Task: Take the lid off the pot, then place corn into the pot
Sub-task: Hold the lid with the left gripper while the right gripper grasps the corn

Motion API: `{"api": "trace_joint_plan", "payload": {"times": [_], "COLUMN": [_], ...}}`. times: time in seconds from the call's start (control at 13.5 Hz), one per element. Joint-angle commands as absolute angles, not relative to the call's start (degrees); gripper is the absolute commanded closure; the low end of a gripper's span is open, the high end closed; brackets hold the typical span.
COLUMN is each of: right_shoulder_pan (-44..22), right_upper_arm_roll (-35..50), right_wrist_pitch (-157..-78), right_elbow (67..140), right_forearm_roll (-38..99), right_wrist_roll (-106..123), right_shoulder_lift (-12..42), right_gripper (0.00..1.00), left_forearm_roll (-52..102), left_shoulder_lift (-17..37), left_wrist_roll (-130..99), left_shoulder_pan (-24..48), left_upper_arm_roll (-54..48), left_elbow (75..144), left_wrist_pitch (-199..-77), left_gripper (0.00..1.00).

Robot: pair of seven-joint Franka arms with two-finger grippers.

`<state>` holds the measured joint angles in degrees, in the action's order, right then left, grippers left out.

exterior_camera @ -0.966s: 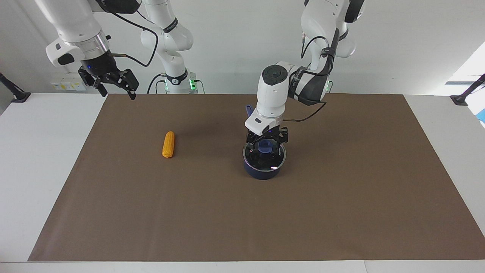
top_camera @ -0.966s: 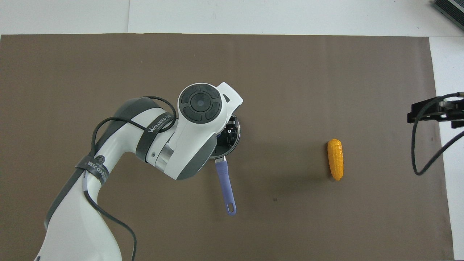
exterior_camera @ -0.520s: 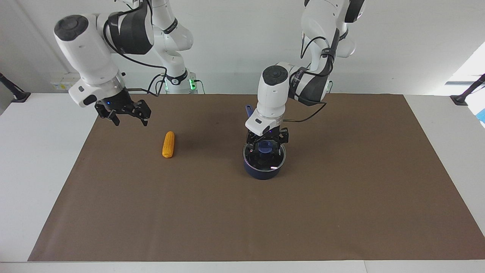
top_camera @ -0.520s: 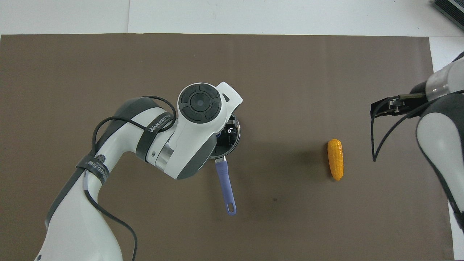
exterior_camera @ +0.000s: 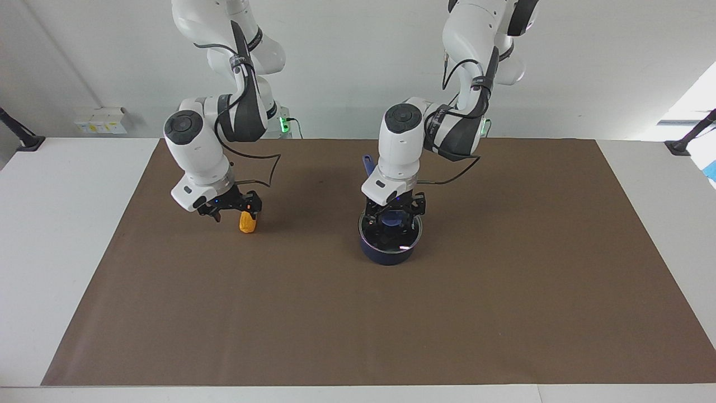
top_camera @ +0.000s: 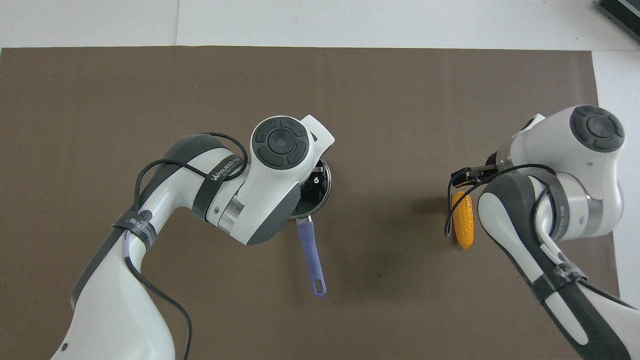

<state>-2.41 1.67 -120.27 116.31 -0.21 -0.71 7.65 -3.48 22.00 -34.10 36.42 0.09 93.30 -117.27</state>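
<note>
Two views differ: facing, we see the left pincer [exterior_camera: 394,214] down around the lid [exterior_camera: 390,230] knob on the pot [exterior_camera: 388,250], frame centre, grip unclear; the right pincer [exterior_camera: 230,208], spread, is still above the corn [exterior_camera: 248,222] at left. Overhead, arms partly hide both.

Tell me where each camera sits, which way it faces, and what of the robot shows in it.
Facing view: high across the table, looking at the robots; both arms show, bases at the top, the left hand over the lid on the pot, the right hand above the corn.
Overhead view: above the robots' end, looking steeply down; both arms enter from the bottom, and the pot's handle points toward the robots.
Shared: brown mat, pot, corn, both arms, half a turn apart.
</note>
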Motion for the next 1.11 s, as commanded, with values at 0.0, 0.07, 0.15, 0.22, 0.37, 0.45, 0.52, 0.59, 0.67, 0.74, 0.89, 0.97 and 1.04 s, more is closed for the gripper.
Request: {"api": "trace_joint_plan", "payload": {"times": [0.0,0.07,0.15,0.22,0.37,0.45,0.52,0.59,0.67,0.74,0.89,0.97,1.04], "right_shoulder_pan": [-3.0,-3.0,-3.1,-3.0,-2.9,-3.0,-2.9,-2.9,-2.9,-2.7,-2.9,-2.6,-2.5], "right_upper_arm_roll": [2.0,2.0,2.0,2.0,2.0,2.0,2.0,2.0,1.9,1.9,1.9,1.9,1.9], "right_wrist_pitch": [-123.0,-124.9,-126.5,-127.8,-129.4,-130.8,-132.8,-133.4,-133.4,-133.5,-133.5,-133.6,-133.6], "right_elbow": [122.3,124.3,125.6,126.1,126.8,128.0,129.4,130.2,130.4,130.9,131.0,130.9,130.9], "right_forearm_roll": [0.8,0.8,0.7,0.7,0.8,0.8,0.8,0.8,0.7,0.7,0.7,0.6,0.7], "right_wrist_roll": [-1.8,-1.8,-1.8,-1.8,-2.0,-2.2,-2.4,-2.4,-2.2,-2.0,-1.8,-1.6,-1.8], "right_shoulder_lift": [5.1,5.0,5.0,5.3,6.2,6.4,6.9,6.9,6.9,7.3,7.3,7.4,7.5], "right_gripper": [0.00,0.00,0.00,0.00,0.00,0.00,0.00,0.00,0.00,0.00,0.32,0.74,1.00], "left_forearm_roll": [-5.1,-5.1,-5.9,-6.2,-6.3,-6.3,-6.2,-6.2,-6.3,-6.4,-7.7,-8.7,-9.3], "left_shoulder_lift": [22.4,22.4,22.4,22.4,22.5,22.5,22.4,22.4,22.3,22.1,21.8,21.7,21.6], "left_wrist_roll": [-34.7,-34.7,-34.7,-34.7,-34.7,-34.7,-34.7,-34.7,-34.7,-34.6,-34.4,-34.1,-33.7], "left_shoulder_pan": [36.6,36.7,37.0,37.2,37.3,37.3,37.3,37.2,37.1,37.1,36.6,36.5,36.4], "left_upper_arm_roll": [0.4,0.4,0.4,0.4,0.4,0.4,0.4,0.4,0.4,0.5,0.7,0.8,1.0], "left_elbow": [92.5,92.5,92.3,92.1,91.5,90.9,90.1,88.7,87.6,86.9,86.3,86.3,86.2], "left_wrist_pitch": [-117.0,-116.4,-115.5,-115.1,-114.8,-113.7,-112.1,-110.5,-109.3,-108.6,-107.5,-107.0,-106.3], "left_gripper": [0.24,0.38,0.48,0.58,0.76,0.78,0.81,0.83,0.86,0.87,0.90,0.91,0.95]}}
